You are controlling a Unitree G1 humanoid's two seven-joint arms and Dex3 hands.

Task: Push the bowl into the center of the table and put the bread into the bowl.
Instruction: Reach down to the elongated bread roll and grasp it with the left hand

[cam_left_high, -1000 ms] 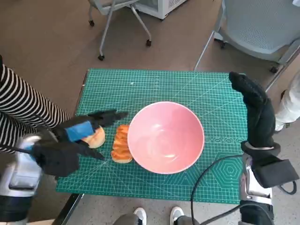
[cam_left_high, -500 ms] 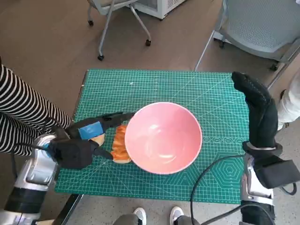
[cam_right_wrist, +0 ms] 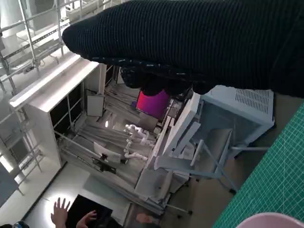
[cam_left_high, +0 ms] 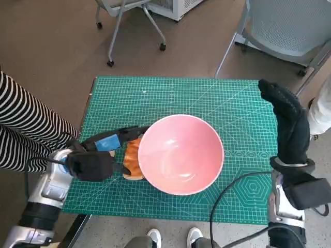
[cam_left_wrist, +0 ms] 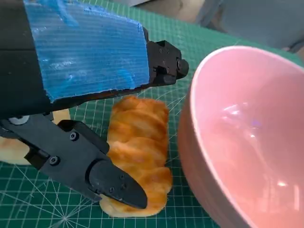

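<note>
Pink bowl [cam_left_high: 180, 154] sitting near centre of green counter [cam_left_high: 155, 93], braided bread loaf [cam_left_wrist: 136, 152] just off its left wall. Left robot hand [cam_left_high: 98, 155] closing in since a second ago, fingers now straddling loaf, not yet clenching. Second round bun [cam_left_wrist: 14, 147] lying under it. Right robot hand [cam_left_high: 287, 124] hovering released at counter's right edge. Push looking finished; bread grasp pending.

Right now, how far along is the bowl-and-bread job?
Done, apparently: the bowl sits about mid-table on the green mat, empty. In hand: the left hand is over the bread, with its fingers on either side of it, but the bread is not yet lifted off the mat. Left: grip it, carry it over the rim, drop it in. The right hand hangs at the table's right edge, holding nothing.
</note>
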